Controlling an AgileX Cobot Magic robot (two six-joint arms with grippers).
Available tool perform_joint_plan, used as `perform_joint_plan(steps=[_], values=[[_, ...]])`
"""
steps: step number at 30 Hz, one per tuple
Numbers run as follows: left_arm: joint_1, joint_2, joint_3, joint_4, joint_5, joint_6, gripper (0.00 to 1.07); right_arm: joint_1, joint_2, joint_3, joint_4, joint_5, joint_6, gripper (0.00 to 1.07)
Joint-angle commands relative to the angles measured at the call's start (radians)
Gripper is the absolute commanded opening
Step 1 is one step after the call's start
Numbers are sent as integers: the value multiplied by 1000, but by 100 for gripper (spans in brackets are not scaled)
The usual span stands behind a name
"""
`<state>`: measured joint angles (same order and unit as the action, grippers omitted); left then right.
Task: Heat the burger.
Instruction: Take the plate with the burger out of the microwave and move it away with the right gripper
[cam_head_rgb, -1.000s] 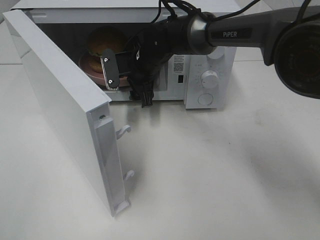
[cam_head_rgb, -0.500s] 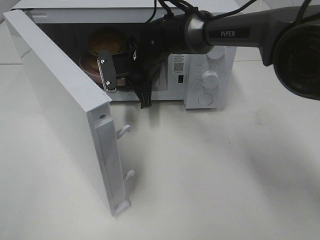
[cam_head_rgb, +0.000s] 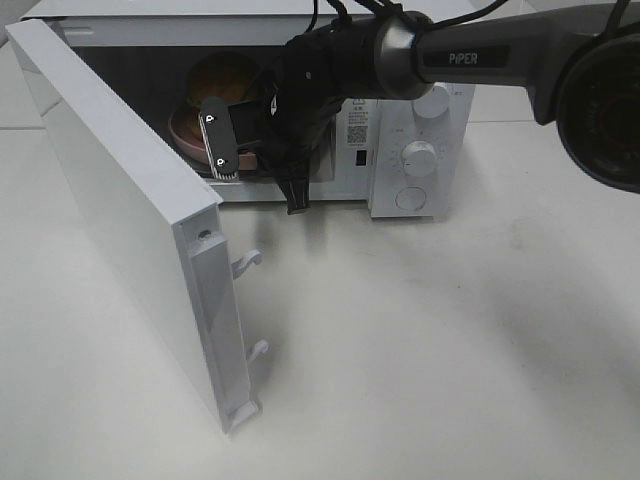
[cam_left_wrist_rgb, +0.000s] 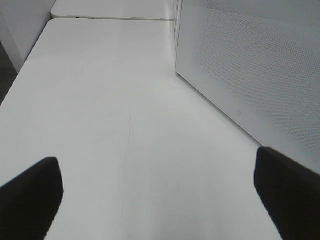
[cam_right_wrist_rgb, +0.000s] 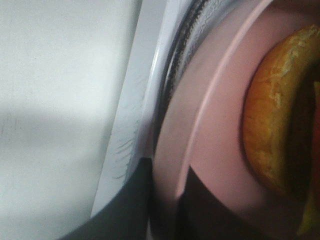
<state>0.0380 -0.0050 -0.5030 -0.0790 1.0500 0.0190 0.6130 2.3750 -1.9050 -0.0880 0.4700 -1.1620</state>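
The burger, with its golden-brown bun, lies on a round pink plate inside the open microwave. My right gripper reaches into the cavity and is shut on the plate's near rim. In the right wrist view the plate rim sits between my dark fingers, and the burger lies just beyond. Whether the plate rests on the floor of the cavity I cannot tell. My left gripper is open and empty above the white table, beside the door's outer face.
The microwave door stands wide open to the left, with its latch hooks pointing into the room. The control knobs are on the right of the front. A ribbed glass turntable edge shows beneath the plate.
My right arm has shifted slightly to the right in the microwave, carrying the plate and burger with it. The door has not moved.
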Motion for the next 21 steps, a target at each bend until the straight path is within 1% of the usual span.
perform_joint_plan(steps=[1,2,8,10,11,12,13,14,15,16,17,18,21], values=[[3,-19,3,3,-12,0,95,11,-32,-4,28,13,11,0],[3,-19,3,3,-12,0,95,11,-47,-4,57,15,10,0],[3,-19,3,3,-12,0,95,11,-81,23,74,6,-28,0],[3,-19,3,3,-12,0,95,10,-118,96,88,-2,-91,0],[3,-19,3,3,-12,0,95,10,-118,96,88,-2,-91,0],[3,-19,3,3,-12,0,95,7,-131,121,101,-13,-115,0],[3,-19,3,3,-12,0,95,7,-154,172,129,-51,-168,0],[3,-19,3,3,-12,0,95,7,-154,172,129,-51,-168,0],[3,-19,3,3,-12,1,95,7,-178,223,145,-93,-213,0],[3,-19,3,3,-12,1,95,7,-178,223,145,-93,-213,0],[3,-19,3,3,-12,1,95,7,-190,248,151,-113,-234,0],[3,-19,3,3,-12,1,95,7,-213,294,153,-142,-258,0],[3,-19,3,3,-12,1,95,7,-224,314,158,-155,-267,0]])
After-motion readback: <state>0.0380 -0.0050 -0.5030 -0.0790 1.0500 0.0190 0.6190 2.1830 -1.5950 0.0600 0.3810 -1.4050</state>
